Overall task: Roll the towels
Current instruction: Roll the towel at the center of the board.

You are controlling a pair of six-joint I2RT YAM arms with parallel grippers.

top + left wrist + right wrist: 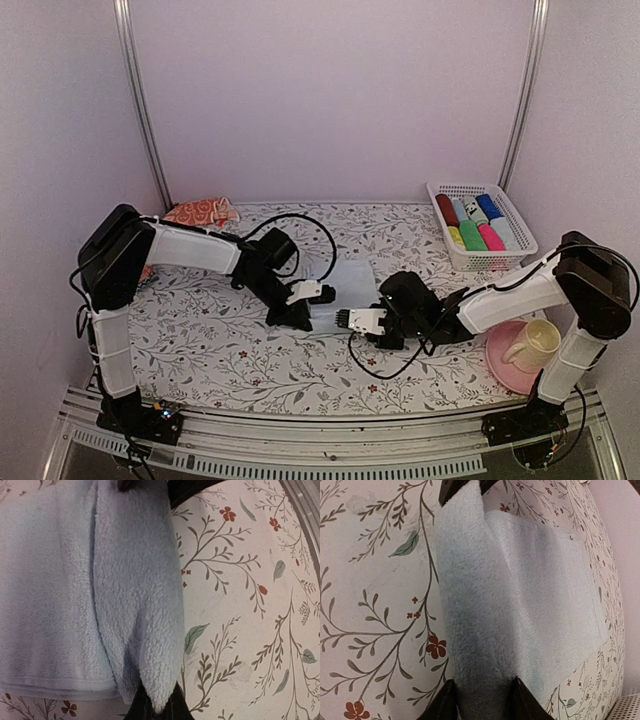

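Light blue towel [350, 285] lies in the middle of the desk [220, 340], one edge gathered into a raised fold. Left claw [326, 292] is pinched tight on that fold from the left, and right claw [343, 319] is closing on it from the right, fleece filling the gap between its fingers [445, 702]. Orange-red towel [200, 212] sits crumpled at the far left, behind the left arm. A white basket [490, 262] of rolled cloths stands far right, with a cream mug [530, 345] on a pink plate [505, 380] nearer

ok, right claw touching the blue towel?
Touching. Right wrist view: a fold of the towel sits inside the right claw.
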